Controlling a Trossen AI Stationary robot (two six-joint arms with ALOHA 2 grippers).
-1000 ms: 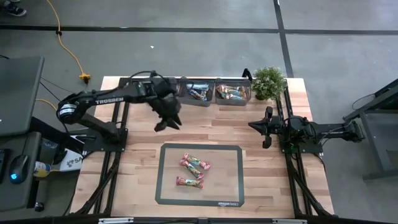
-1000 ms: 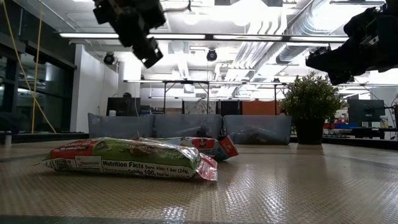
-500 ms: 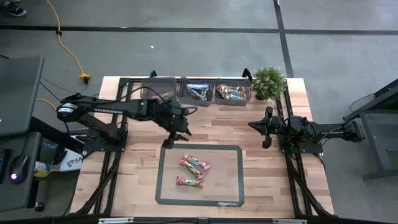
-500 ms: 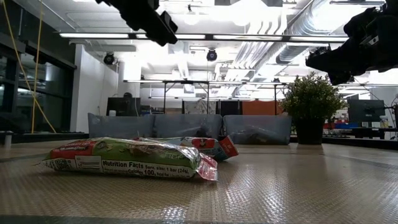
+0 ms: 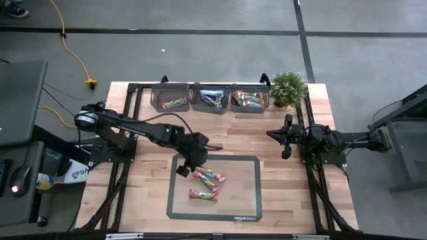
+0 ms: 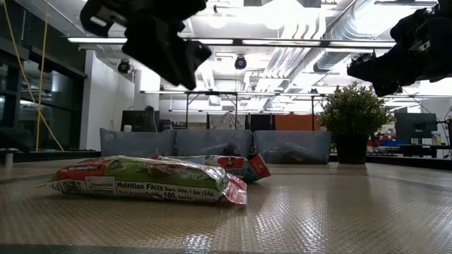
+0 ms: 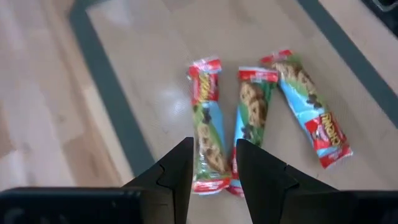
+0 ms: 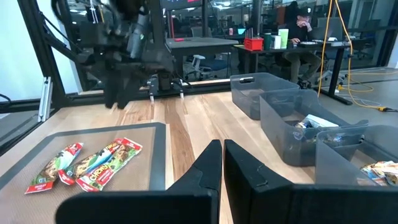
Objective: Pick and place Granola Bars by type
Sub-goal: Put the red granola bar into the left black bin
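Three granola bars with red ends and green-and-blue wrappers [image 5: 205, 180] lie flat on a dark-edged mat [image 5: 171, 200]; in the left wrist view they lie side by side [image 7: 252, 118]. My left gripper [image 5: 181, 171] hangs open above the mat's far left corner, clear of the bars, with nothing between its fingers [image 7: 212, 149]. In the low view it is high above the nearest bar [image 6: 141, 178]. My right gripper [image 5: 270, 134] waits at the table's right side, shut and holding nothing [image 8: 222, 155].
Three grey bins stand in a row along the far edge, each with bars inside [image 5: 169, 98] [image 5: 209, 98] [image 5: 249, 98]. A potted plant [image 5: 288, 88] stands to their right. Bare wooden tabletop [image 5: 227, 137] lies between bins and mat.
My left gripper has swung from beside the bins toward the table's near edge and to the right, sinking somewhat and rolling about its own line. It now hangs over the mat's far left corner. Its finger gap looks unchanged. The bars have not moved.
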